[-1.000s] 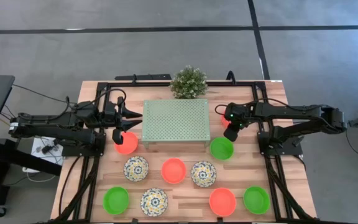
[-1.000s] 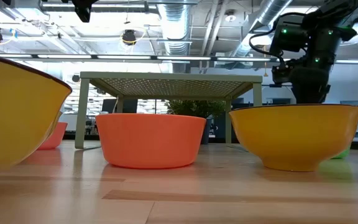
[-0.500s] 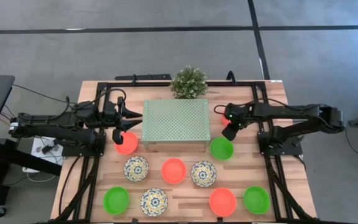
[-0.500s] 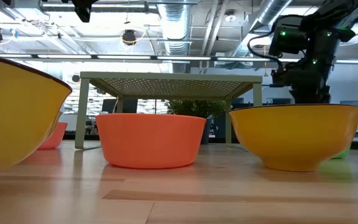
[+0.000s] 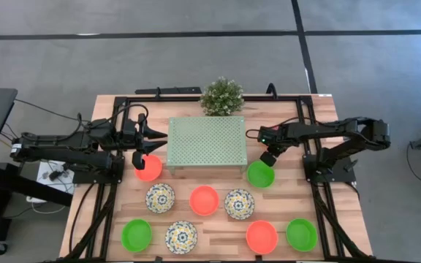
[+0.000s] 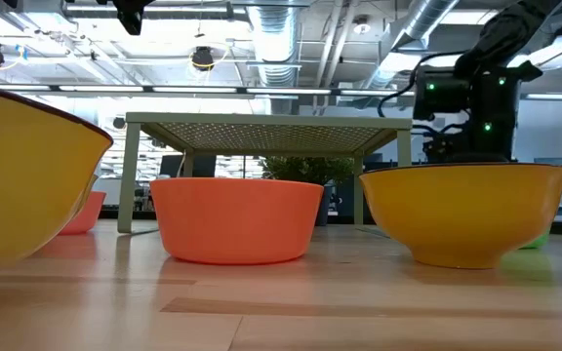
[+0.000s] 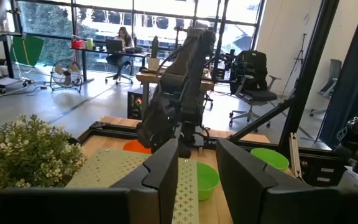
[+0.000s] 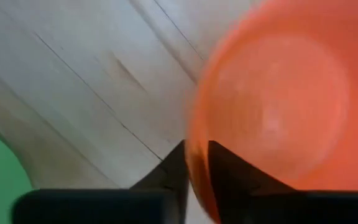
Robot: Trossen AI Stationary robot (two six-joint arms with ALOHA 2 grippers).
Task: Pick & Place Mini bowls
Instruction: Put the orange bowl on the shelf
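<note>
Several mini bowls lie on the near half of the table: orange-red (image 5: 148,167), (image 5: 204,199), (image 5: 262,237), green (image 5: 260,174), (image 5: 137,234), (image 5: 301,234), and patterned (image 5: 160,197), (image 5: 238,204), (image 5: 181,237). My right gripper (image 5: 267,155) is low at the right end of the pale green platform (image 5: 205,141), just beyond the green bowl. It is shut on another orange-red bowl (image 8: 272,106), which the arm hides from above. My left gripper (image 5: 154,134) hovers open at the platform's left end, level and pointing right. My right gripper holds the orange-red bowl by its rim (image 8: 194,134), pinched with one finger (image 8: 225,165) inside the bowl and the other (image 8: 174,165) outside. The fingers come from above, pointing down. Whether the bowl is off the table, I cannot tell.
A small bushy plant (image 5: 221,96) stands at the far edge behind the platform. Dark frame rails (image 5: 320,197) run along both table sides. In the low view two yellow-sided bowls (image 6: 466,210), (image 6: 27,175) and an orange one (image 6: 237,219) block the near ground. A person sits far off (image 7: 124,37).
My right gripper has come down toward the table and slightly toward the near-left, beside the platform's right end, with the arm's elbow rising. It now sits over the orange-red bowl that showed partly beside it before. The left arm has kept still.
</note>
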